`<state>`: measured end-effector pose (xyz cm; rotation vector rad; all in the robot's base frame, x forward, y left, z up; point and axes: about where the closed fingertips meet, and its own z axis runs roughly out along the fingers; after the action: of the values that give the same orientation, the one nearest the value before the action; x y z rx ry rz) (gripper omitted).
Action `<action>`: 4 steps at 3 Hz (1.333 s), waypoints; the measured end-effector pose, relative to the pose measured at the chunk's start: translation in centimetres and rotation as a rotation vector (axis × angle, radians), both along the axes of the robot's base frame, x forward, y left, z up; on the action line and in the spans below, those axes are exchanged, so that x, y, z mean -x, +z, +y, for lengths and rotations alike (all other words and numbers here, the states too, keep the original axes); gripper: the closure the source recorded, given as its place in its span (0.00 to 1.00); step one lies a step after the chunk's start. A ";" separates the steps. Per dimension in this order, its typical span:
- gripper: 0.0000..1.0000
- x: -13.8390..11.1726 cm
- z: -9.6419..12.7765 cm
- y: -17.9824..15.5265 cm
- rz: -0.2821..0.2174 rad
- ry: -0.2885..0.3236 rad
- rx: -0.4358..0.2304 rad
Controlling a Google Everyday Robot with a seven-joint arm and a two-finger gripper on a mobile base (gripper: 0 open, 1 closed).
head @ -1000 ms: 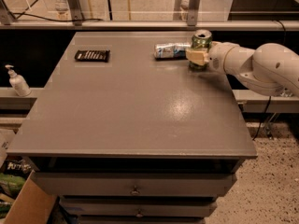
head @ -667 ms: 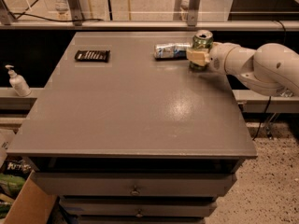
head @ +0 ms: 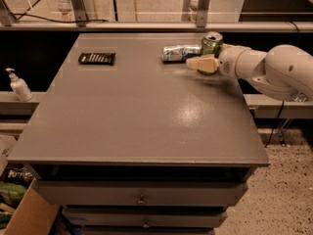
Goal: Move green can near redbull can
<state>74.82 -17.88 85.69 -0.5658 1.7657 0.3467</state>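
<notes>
The green can (head: 212, 43) stands upright at the far right of the grey table (head: 146, 116), its silver top showing. The redbull can (head: 180, 53) lies on its side just left of it, almost touching. My gripper (head: 201, 63) reaches in from the right on a white arm (head: 274, 70). It sits at the green can's near side, and its cream tip covers the can's lower part and points toward the redbull can.
A flat black ribbed bar (head: 97, 58) lies at the far left of the table. A white pump bottle (head: 18, 84) stands on a ledge left of the table. A rail runs behind the table, and drawers are below its front edge.
The gripper's cream tip has shifted slightly left and toward the camera. The green can and the redbull can have stayed in place.
</notes>
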 end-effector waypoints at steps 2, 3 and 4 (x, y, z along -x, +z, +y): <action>0.00 1.8 0.2 1.8 0.005 0.149 0.068; 0.00 4.8 -0.2 2.9 -0.004 0.247 0.113; 0.00 11.6 -4.5 3.5 -0.026 0.273 0.155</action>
<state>63.26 -22.33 89.23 -0.9234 1.7012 0.3905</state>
